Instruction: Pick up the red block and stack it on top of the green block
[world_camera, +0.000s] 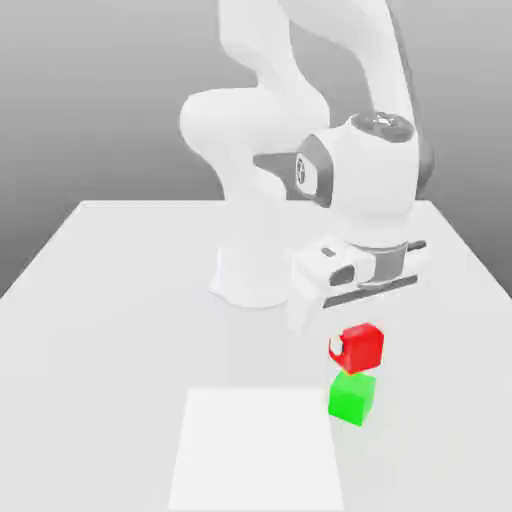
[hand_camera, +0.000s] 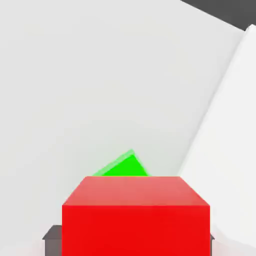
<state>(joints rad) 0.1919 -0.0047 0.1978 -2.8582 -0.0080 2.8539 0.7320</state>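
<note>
In the exterior view the red block (world_camera: 362, 347) is held under the white hand, with my gripper (world_camera: 356, 342) shut on it. It sits directly over the green block (world_camera: 352, 398), which rests on the table; the red one is turned slightly relative to it. I cannot tell whether the two blocks touch. In the hand view the red block (hand_camera: 135, 215) is very close between the dark finger pads (hand_camera: 51, 240), and a corner of the green block (hand_camera: 124, 167) shows beyond it.
The arm's white base (world_camera: 250, 275) stands behind the blocks. A paler square patch (world_camera: 255, 450) lies on the white table (world_camera: 110, 300) to the exterior view's left of the green block.
</note>
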